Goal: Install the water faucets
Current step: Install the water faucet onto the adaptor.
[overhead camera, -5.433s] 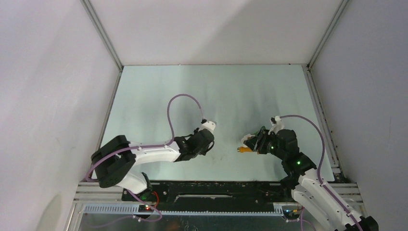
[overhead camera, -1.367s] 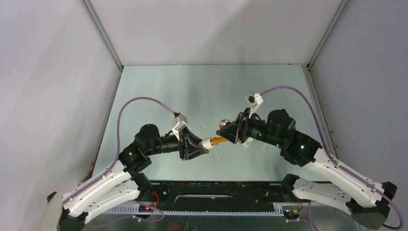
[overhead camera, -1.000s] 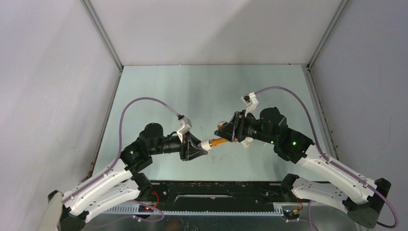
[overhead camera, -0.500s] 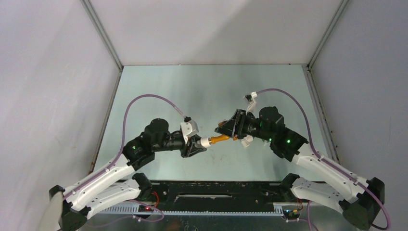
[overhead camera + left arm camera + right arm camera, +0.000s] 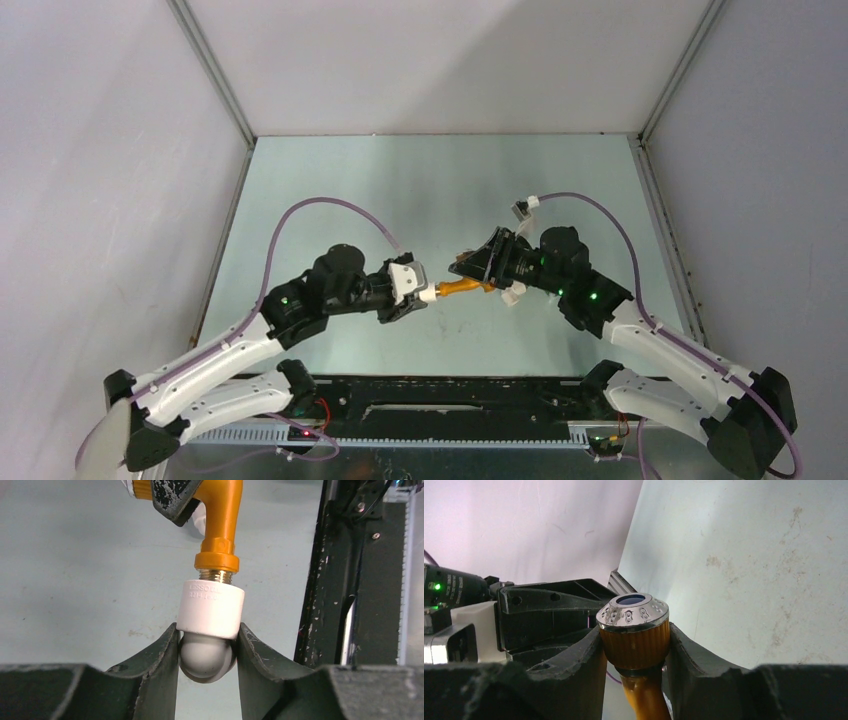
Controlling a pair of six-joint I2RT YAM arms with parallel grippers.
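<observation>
White fitting (image 5: 211, 611): rounded end clamped in left pincer (image 5: 207, 636), held above worktop (image 5: 400, 190). Orange faucet (image 5: 221, 525): threaded end seated in fitting, ribbed knob clamped in right pincer (image 5: 634, 633), mid-air between both arms.

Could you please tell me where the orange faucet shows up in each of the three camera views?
Top external: the orange faucet is at centre, between the left gripper and the right gripper.
Left wrist: the faucet is top centre, its threaded end meeting the white fitting held in that gripper's fingers.
Right wrist: bottom centre, its chrome-capped knob clamped between the fingers.
Shared landmark: the pale green table.
</observation>
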